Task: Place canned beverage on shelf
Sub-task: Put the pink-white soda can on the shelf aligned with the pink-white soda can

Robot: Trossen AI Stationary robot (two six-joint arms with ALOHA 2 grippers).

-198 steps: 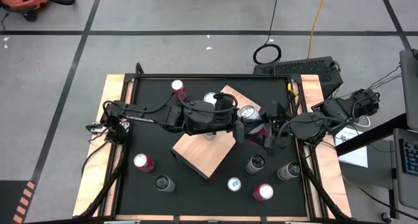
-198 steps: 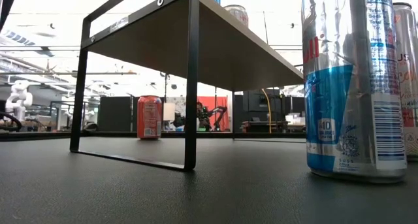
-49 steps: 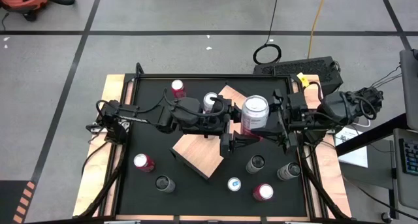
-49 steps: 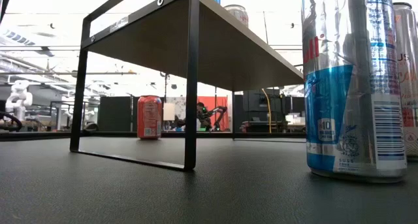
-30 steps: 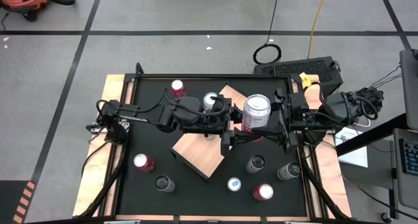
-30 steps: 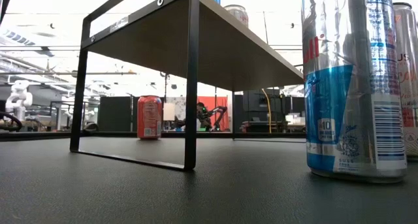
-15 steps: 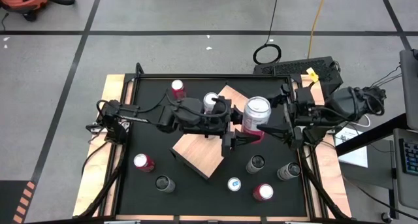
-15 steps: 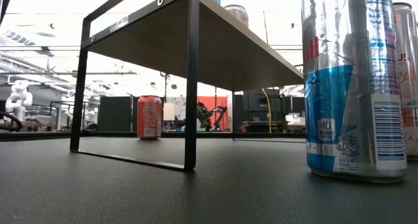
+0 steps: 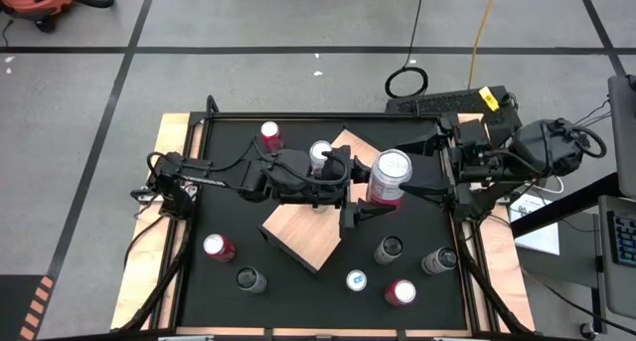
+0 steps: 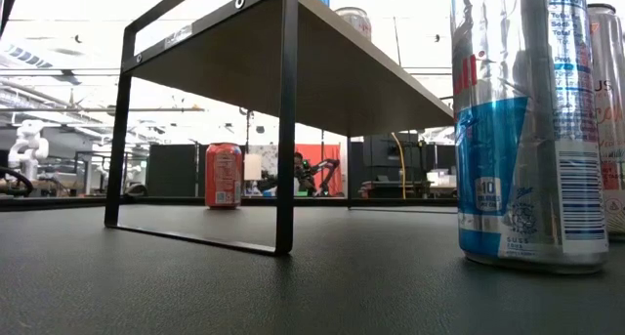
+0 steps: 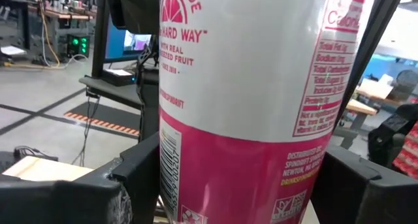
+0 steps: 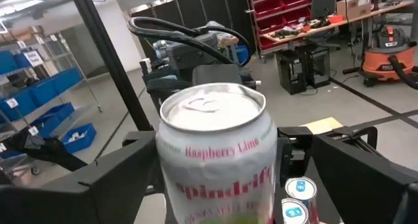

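Observation:
The canned beverage (image 9: 389,176) is a white and pink can with a silver top. It is held high over the table, beside the right corner of the tan wooden shelf (image 9: 310,232). My left gripper (image 9: 364,204) is shut on it; the can fills the left wrist view (image 11: 248,87). My right gripper (image 9: 415,189) is open at the can's right side. In the right wrist view its fingers (image 12: 366,168) stand wide of the can (image 12: 212,145) without touching. Another silver-topped can (image 9: 320,152) stands at the shelf's far part, half hidden by the left arm. My left gripper pinches the can's lower side wall (image 11: 179,178) between its two fingers (image 11: 121,188), one on each side. The fingers come roughly level from the table's left. The can stands upright in the hold, lifted clear of the shelf and the table.
Several cans stand on the black tabletop: red ones (image 9: 271,134) (image 9: 219,248) (image 9: 399,292), dark ones (image 9: 250,279) (image 9: 388,250) (image 9: 438,260), and a blue-topped one (image 9: 356,279), which stands close in the low view (image 10: 522,130). The shelf's black metal legs (image 10: 285,130) show there too.
My right arm has drawn back toward the table's right edge, away from the can. The can stays upright and lifted in my left gripper, and has shifted only slightly toward the left.

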